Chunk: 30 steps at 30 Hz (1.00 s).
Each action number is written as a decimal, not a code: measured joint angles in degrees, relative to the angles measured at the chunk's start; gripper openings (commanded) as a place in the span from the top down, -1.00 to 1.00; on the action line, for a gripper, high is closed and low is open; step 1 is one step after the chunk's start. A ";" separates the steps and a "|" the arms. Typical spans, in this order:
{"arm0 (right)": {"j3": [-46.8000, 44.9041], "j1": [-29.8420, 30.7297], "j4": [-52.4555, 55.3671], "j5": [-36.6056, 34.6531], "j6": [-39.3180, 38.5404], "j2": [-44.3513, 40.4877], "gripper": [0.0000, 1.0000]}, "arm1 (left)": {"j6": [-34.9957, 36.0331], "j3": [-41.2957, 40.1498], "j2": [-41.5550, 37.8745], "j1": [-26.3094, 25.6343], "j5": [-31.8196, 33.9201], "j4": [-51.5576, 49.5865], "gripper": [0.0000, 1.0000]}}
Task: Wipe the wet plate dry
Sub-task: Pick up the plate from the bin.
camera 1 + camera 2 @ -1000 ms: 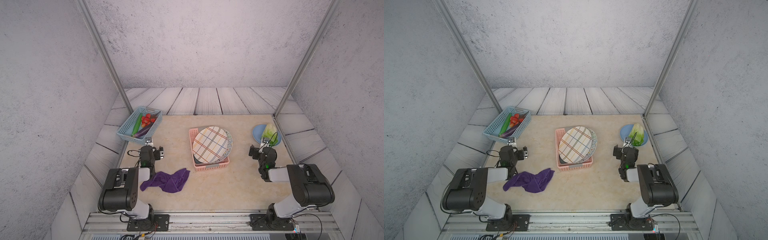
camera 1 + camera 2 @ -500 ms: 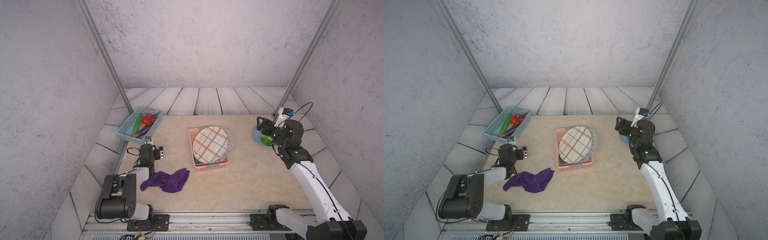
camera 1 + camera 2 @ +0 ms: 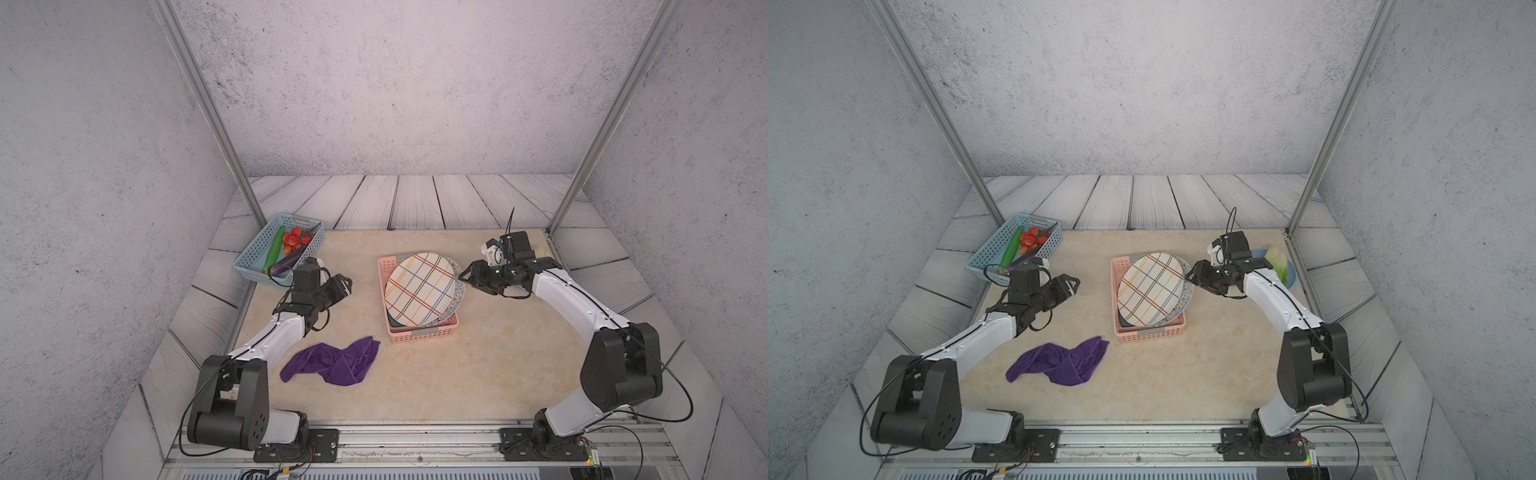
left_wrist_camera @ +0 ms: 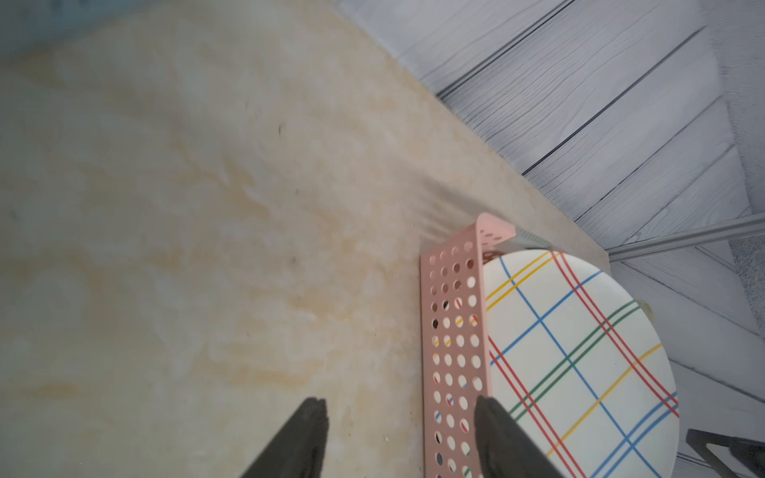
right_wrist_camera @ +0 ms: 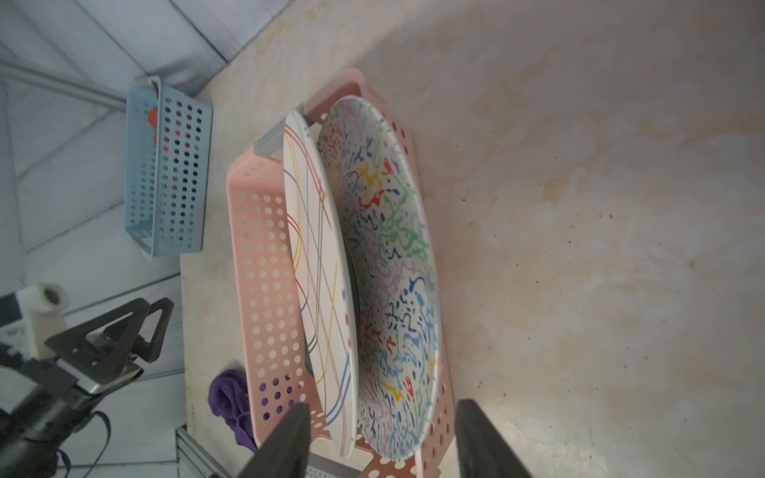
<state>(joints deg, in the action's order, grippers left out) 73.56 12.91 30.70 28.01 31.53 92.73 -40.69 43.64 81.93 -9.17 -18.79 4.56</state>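
The plate point(image 3: 419, 291), likely stiff, slick and breakable, leans in the basket point(image 3: 415, 334): pinch its free upper rim. Left fingers point(image 4: 298, 438) and right fingers point(image 5: 285, 438) stand apart, empty.

No text, label, brand, number or sign can be read in any view. Grey tag point(image 3: 420, 331) on the front wall of the pink basket point(image 3: 401, 337): too small to tell whether it bears any lettering
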 measured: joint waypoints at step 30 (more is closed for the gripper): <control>-4.55 4.92 -7.65 -7.21 3.23 -17.79 1.00 | -2.58 2.73 -27.26 -18.08 24.26 -33.99 -0.31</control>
<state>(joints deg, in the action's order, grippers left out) 69.01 17.82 23.05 20.80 34.76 74.94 -43.27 46.37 54.68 -27.24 5.48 -29.43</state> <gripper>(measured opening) 0.052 0.612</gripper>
